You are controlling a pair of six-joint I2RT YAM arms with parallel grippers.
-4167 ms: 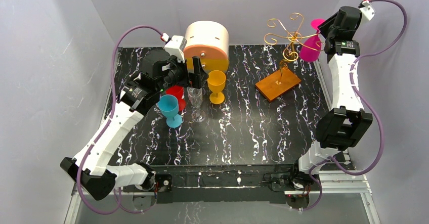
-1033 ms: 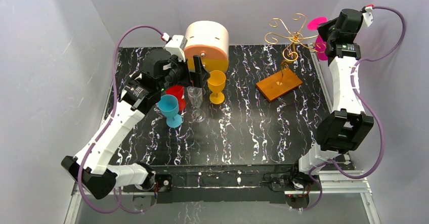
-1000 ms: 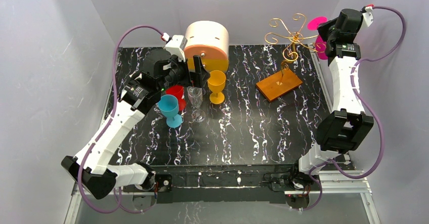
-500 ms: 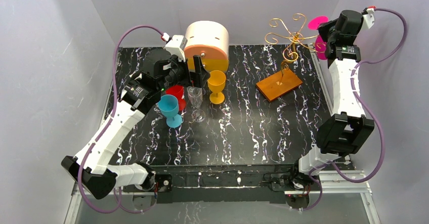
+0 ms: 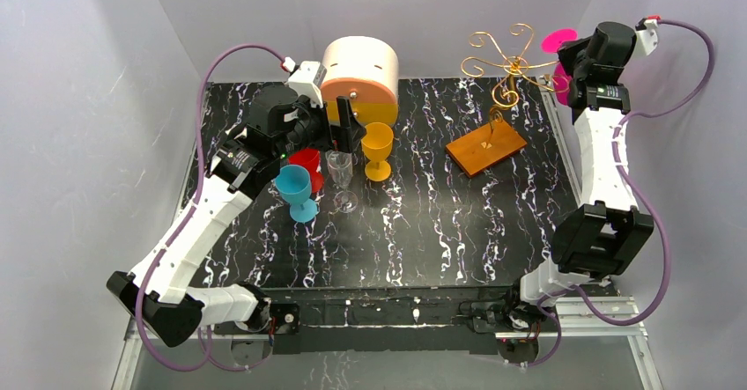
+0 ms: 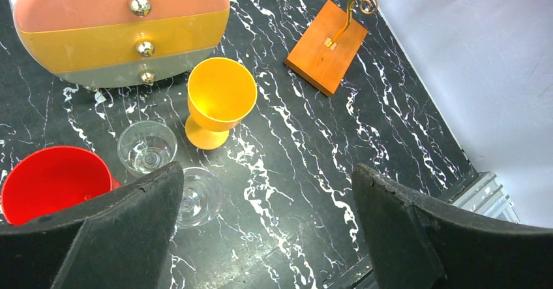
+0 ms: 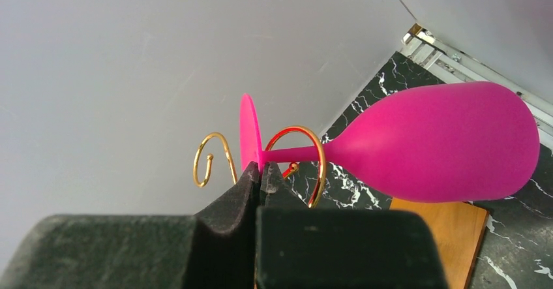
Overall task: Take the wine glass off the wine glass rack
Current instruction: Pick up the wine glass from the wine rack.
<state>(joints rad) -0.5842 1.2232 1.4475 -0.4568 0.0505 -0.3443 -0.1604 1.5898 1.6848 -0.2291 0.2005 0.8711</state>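
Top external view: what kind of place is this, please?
Probably a robot lab test cell, not a home. Plain grey walls box in a black marbled table, and the left arm and right arm are bolted to a metal frame at its near edge.

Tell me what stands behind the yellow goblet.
Behind the yellow goblet stands the round drawer box, showing pink, yellow and grey drawer fronts, each with a metal knob. Its back and anything beyond it are hidden.
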